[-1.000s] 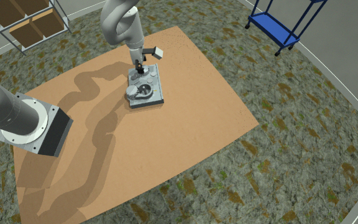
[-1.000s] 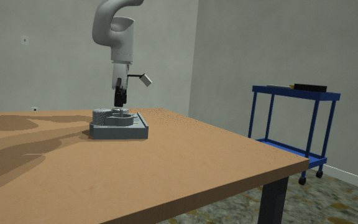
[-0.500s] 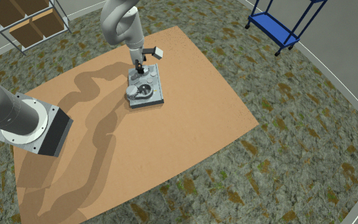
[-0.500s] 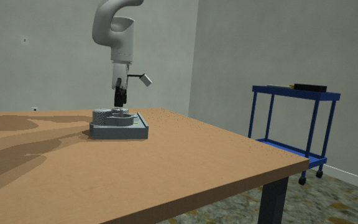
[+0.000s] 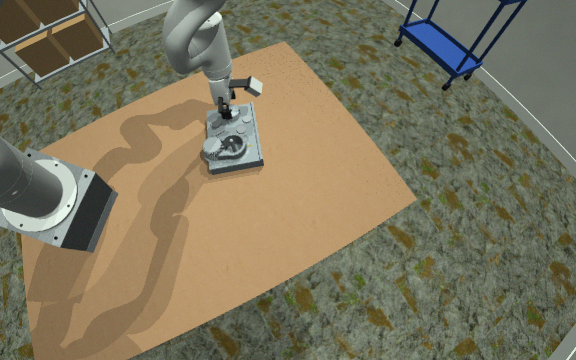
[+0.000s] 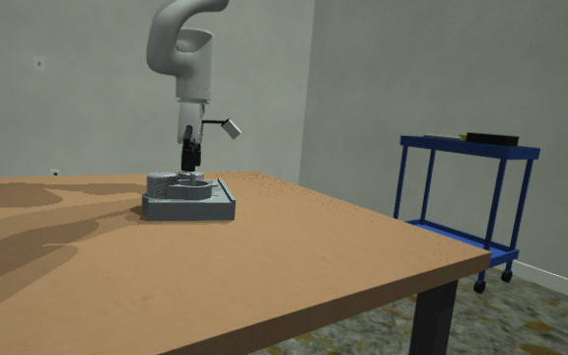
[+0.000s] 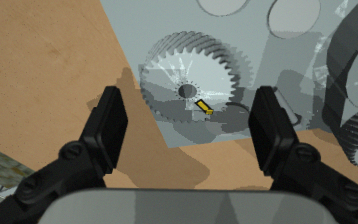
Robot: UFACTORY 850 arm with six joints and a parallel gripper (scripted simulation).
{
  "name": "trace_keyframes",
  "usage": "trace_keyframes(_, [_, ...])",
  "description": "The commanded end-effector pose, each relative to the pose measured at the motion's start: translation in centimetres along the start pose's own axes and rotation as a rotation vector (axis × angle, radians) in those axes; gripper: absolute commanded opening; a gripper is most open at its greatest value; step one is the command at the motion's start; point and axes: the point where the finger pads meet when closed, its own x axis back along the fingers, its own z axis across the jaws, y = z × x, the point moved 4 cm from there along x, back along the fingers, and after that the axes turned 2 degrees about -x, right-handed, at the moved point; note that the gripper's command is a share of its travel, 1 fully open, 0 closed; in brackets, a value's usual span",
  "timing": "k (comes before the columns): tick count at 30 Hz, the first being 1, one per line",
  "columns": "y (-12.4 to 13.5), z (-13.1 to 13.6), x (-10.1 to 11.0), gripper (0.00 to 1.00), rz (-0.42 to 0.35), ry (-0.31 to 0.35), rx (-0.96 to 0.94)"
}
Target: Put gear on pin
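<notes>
Wrist view only: loose gear (image 7: pixel 190 85) lies flat on a corner of the grey timing case (image 7: pixel 140 30), a yellow painted arrow (image 7: pixel 203 106) beside its centre bore. Neither top nor exterior view resolves the arrow.

Top view only: case (image 5: pixel 254 145) on the tan table (image 5: pixel 318 200), a curved collar housing (image 5: pixel 233 146) with a knurled gear (image 5: pixel 212 146) at its left; arm's square base (image 5: pixel 88 220) on the table's left edge.

Exterior view only: gripper (image 6: pixel 190 165) hangs vertically just above the case's far end; blue cart (image 6: pixel 466 146) stands well apart at right.

Jaws: wide apart, 2 black fingers flanking the gear from above, holding nothing; contact with the gear cannot be told.

No readable writing or brands in any view.
</notes>
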Motion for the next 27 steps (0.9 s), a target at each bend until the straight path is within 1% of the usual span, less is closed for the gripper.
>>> trace_keyframes(1, [-0.1,-0.1,-0.2,0.93,0.001,-0.001,0.0])
trace_keyframes(27, [-0.1,-0.1,-2.7,0.93,0.001,-0.001,0.0])
